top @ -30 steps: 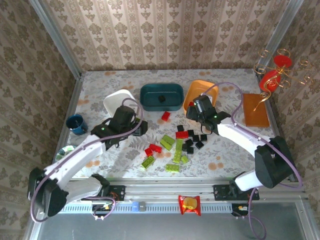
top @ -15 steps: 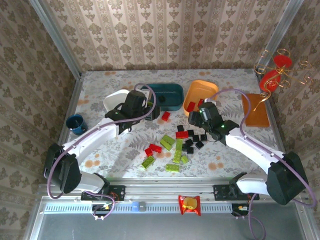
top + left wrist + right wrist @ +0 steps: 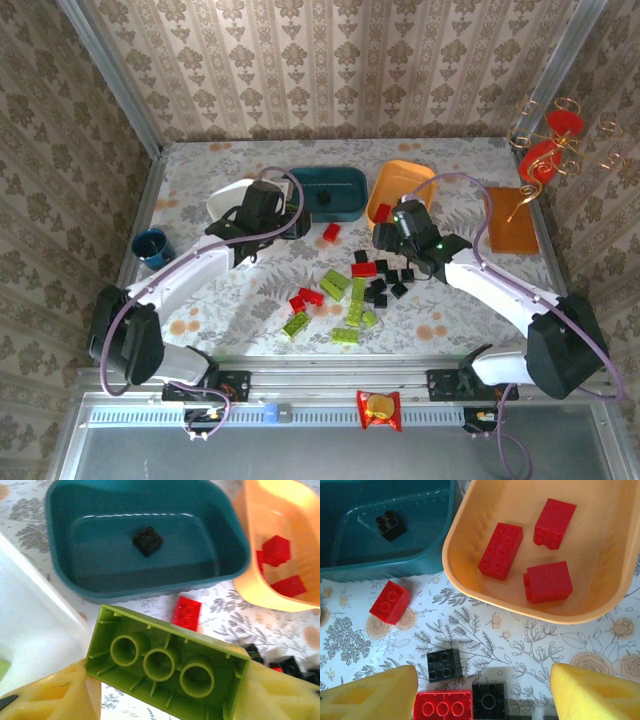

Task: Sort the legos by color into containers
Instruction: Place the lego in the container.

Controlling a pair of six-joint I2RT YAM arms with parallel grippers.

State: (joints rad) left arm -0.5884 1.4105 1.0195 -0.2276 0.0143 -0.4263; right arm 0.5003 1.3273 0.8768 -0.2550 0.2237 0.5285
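Near the arm bases, loose legos (image 3: 352, 292) in lime green, red and black lie clustered on the desk (image 3: 250, 300); at the far edge of that cluster the right pincer (image 3: 482, 695) hangs wide open and empty; the left pincer (image 3: 170, 690) is clamped on a lime green brick (image 3: 167, 662), hollow underside toward the wrist camera, just beside the white tray (image 3: 30, 620); farther back, the dark teal tray (image 3: 150, 586) contains one black brick (image 3: 147, 541); the orange tray (image 3: 490, 600) contains three red bricks (image 3: 501, 550).
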